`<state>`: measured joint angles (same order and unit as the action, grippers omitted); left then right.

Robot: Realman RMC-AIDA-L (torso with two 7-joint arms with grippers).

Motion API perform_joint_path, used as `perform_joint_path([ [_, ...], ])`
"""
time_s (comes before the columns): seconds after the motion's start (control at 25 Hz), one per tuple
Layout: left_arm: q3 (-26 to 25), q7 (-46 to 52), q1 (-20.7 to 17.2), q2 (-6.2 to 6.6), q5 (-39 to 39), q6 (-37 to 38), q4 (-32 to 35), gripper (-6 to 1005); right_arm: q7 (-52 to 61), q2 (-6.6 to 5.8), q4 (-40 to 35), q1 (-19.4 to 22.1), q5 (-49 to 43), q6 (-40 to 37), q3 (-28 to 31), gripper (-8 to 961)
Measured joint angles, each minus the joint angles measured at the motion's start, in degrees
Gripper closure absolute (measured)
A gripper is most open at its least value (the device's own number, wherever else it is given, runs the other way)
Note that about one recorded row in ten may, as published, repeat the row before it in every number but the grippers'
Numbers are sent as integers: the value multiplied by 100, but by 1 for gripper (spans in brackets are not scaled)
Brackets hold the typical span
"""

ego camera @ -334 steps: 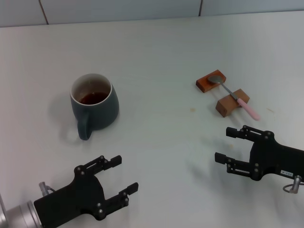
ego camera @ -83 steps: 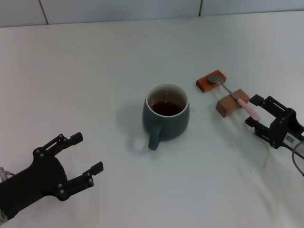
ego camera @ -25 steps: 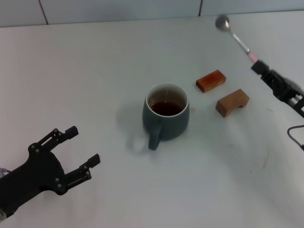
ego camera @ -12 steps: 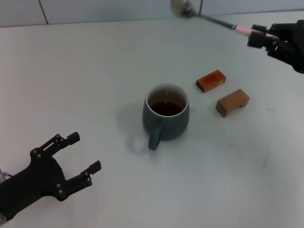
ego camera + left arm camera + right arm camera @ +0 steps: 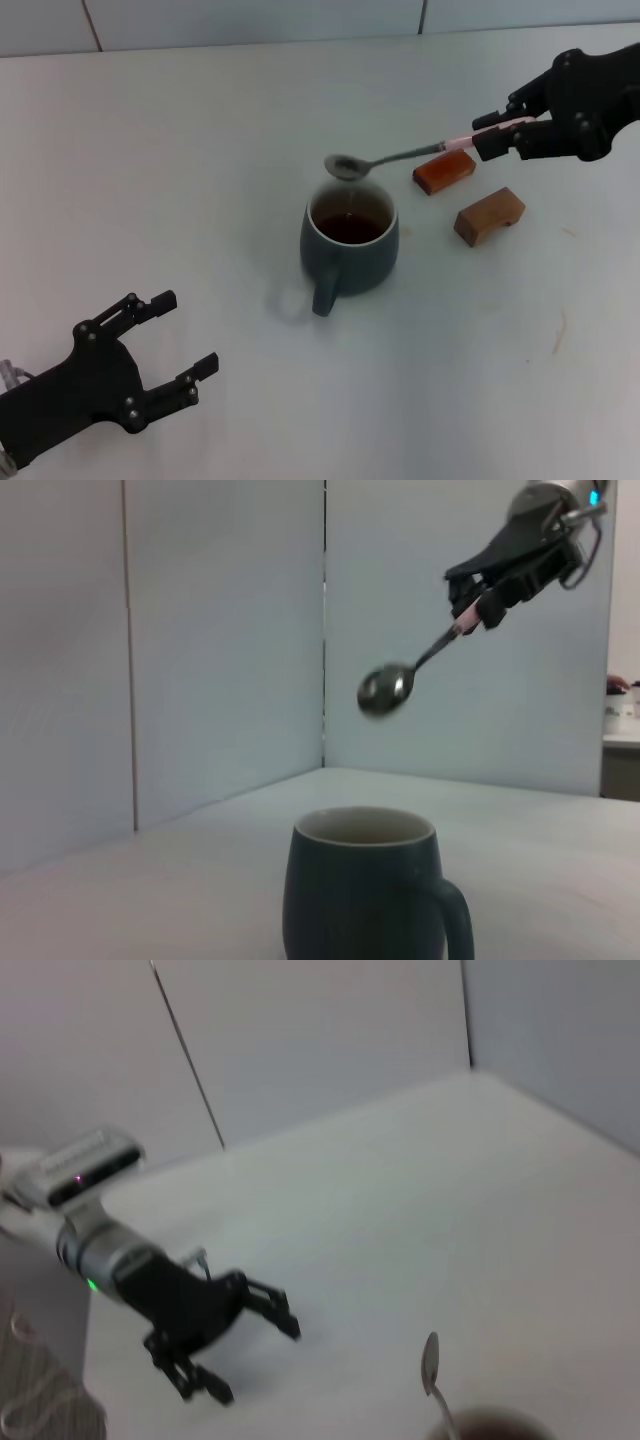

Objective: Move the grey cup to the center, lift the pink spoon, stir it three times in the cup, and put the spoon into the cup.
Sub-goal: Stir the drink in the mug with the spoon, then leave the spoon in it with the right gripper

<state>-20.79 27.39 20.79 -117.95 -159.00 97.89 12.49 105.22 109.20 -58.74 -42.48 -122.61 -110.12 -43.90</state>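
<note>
My right gripper [image 5: 497, 138], far right, clamps pink end of spoon [image 5: 400, 157], shaft angled down-left so metal bowl hangs over far rim of cup [image 5: 349, 240], clear above it in left wrist view. Cup sits mid-table, dark liquid inside, handle toward me; positioning not yet done, stirring not begun. Grip at handle tip gives reach into cup without gripper nearing rim. Two wooden blocks [image 5: 488, 215] lie right of cup, bare. My left gripper [image 5: 165, 345] rests near left, fingers spread, holding nothing.
</note>
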Motion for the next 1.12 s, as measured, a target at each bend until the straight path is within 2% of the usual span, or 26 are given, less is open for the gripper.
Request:
perform_joint_path([
  [0.32, 31, -18, 14, 0, 1, -115, 15, 170, 351, -29, 29, -744, -952, 6, -360, 837],
  [0.48, 32, -16, 23, 1, 0, -119, 17, 170, 584, 27, 44, -1086, -1400, 116, -739, 837],
  [0.8, 32, -11, 31, -1, 11, -119, 11, 170, 866, 262, 65, -1598, -1981, 430, -1512, 837],
  [1.0, 31, 4, 31, -5, 8, -119, 8, 170, 882, 554, 76, -1769, -2533, 605, -1675, 837],
  [1.12, 32, 7, 31, -6, 15, -118, 3, 170, 882, 671, 65, -1819, -2622, 719, -1841, 837],
])
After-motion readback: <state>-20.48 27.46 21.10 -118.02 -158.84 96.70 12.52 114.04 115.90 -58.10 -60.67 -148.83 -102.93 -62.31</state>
